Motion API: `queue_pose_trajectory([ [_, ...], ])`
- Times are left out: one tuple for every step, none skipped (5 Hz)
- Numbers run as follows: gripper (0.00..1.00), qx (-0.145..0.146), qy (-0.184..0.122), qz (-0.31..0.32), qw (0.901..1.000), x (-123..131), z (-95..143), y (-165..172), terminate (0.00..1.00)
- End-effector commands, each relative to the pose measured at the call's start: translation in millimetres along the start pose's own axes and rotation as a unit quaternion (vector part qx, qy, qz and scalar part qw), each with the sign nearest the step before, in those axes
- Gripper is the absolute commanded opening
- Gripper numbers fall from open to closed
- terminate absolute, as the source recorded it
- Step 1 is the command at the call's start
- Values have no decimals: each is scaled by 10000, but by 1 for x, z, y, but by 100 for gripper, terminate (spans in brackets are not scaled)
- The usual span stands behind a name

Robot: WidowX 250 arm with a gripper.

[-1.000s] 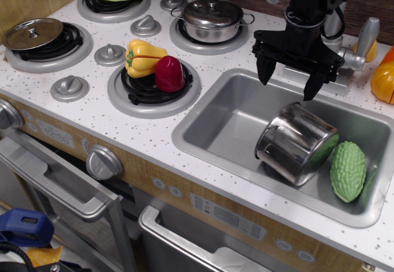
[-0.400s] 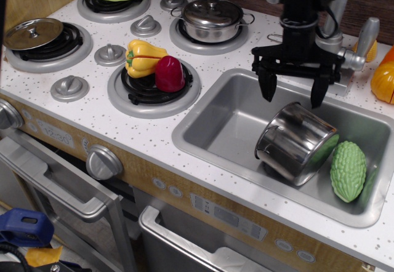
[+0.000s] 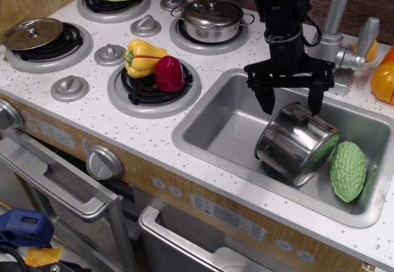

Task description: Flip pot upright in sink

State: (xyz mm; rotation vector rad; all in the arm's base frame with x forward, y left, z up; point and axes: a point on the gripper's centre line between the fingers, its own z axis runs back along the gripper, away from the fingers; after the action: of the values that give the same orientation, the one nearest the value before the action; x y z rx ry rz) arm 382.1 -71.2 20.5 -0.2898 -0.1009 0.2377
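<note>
The shiny steel pot (image 3: pixel 298 143) lies tilted on its side in the grey sink (image 3: pixel 225 130), leaning toward the right, with its flat base facing right. My black gripper (image 3: pixel 290 104) hangs open just above the pot's upper edge, one finger on each side of its top. It holds nothing. A green bumpy gourd (image 3: pixel 348 170) lies in the sink touching the pot's right side.
A lidded shallow pot (image 3: pixel 212 19) sits on the back burner. A yellow pepper (image 3: pixel 141 57) and red pepper (image 3: pixel 168 74) sit on the front burner. The faucet (image 3: pixel 335 26) stands behind the sink. Orange produce (image 3: pixel 383 80) lies at the right edge.
My gripper has moved down and slightly left, from above the sink's back rim to just over the pot. It stays open. The pot has not moved.
</note>
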Motion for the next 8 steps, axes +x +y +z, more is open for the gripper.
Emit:
queue_pose_trajectory([
  [100, -549, -149, 255, 9981, 1, 0, -4, 0],
  [100, -831, -204, 493, 9951, -8, -12, -14, 0],
  [100, -1039, -296, 864, 9904, -15, -21, -26, 0],
  [0, -1190, -402, 1016, 9869, -23, -26, -36, 0],
  [0, -1380, -526, 1236, 9813, -29, -34, -44, 0],
  [0, -1195, -623, 1194, 9837, -32, -34, -48, 0],
  [0, -709, -665, 925, 9910, -24, -20, -41, 0],
  [0, -5, -864, 526, 9949, -8, -2, -35, 0],
])
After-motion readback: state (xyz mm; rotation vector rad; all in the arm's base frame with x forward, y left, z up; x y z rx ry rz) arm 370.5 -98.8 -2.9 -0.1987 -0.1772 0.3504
